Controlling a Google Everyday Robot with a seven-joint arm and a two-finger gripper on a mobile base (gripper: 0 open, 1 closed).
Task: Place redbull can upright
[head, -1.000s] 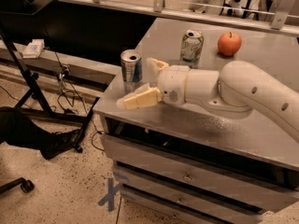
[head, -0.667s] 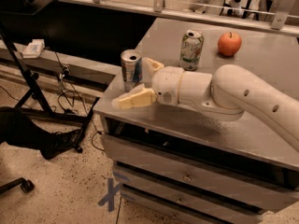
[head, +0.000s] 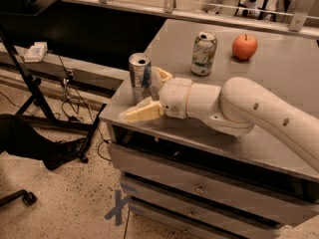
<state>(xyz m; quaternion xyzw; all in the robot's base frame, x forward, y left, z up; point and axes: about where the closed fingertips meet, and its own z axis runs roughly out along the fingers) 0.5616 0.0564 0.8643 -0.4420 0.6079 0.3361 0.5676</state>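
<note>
The redbull can, slim with blue and silver panels and a silver top, stands upright near the front left corner of the grey metal table. My gripper is right beside it on its right. The jaws are open. One cream finger lies in front of the can's base and the other shows behind it. I cannot tell whether either finger touches the can. My white arm reaches in from the right across the table's front.
A white-and-green soda can and a red apple stand farther back on the table. The table's left and front edges are close to the redbull can. Drawers sit below. A black stand and cables are on the floor at left.
My arm has shifted a little to the left and toward the table's front edge. The near finger now sits lower in view. The redbull can has stayed upright in the same spot.
</note>
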